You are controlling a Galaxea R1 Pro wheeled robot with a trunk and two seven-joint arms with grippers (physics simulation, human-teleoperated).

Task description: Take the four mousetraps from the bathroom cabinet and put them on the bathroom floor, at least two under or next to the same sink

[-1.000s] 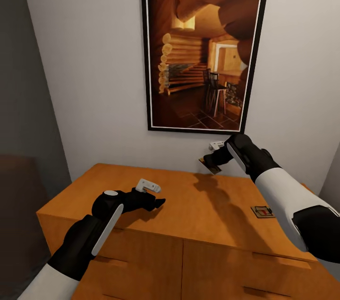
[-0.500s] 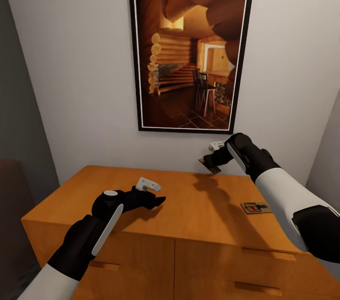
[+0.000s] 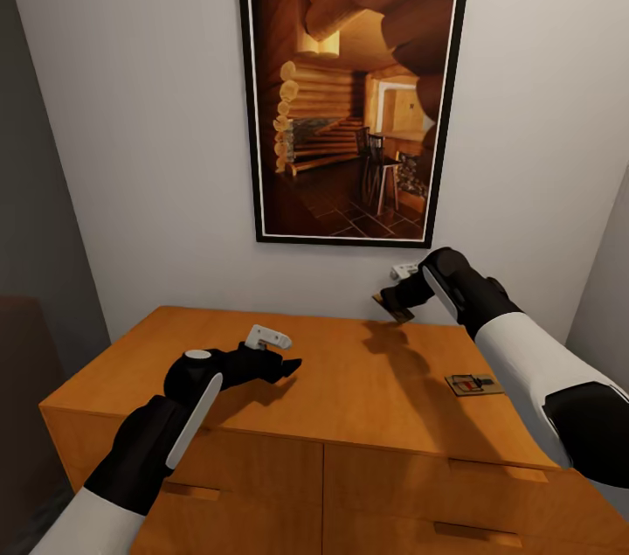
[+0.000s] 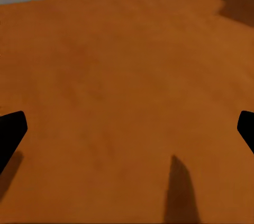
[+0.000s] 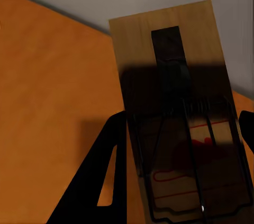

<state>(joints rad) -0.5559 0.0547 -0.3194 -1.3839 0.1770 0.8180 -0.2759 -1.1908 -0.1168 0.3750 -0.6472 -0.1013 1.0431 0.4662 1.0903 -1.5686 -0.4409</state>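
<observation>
The orange-brown cabinet [image 3: 349,389] stands right in front of me against the wall. One mousetrap [image 3: 474,384] lies flat on its top near the right end. My right gripper [image 3: 393,300] is shut on a second mousetrap [image 3: 387,308], holding it tilted in the air above the back of the cabinet top. In the right wrist view this mousetrap [image 5: 174,107] shows its wooden base and wire between the black fingers [image 5: 106,181]. Above the left half of the top, my left gripper [image 3: 286,361] is open and empty, its fingertips [image 4: 10,134] spread wide over bare wood [image 4: 127,75].
A large black-framed picture [image 3: 349,92] of a log interior hangs on the white wall just behind the cabinet. Drawer fronts with bar handles [image 3: 463,530] face me below. A grey wall [image 3: 35,214] closes off the left side.
The view shifted at first, as the camera moved. Since then my left arm has drawn slightly left and a touch up over the cabinet top, and my right gripper has edged right with its mousetrap.
</observation>
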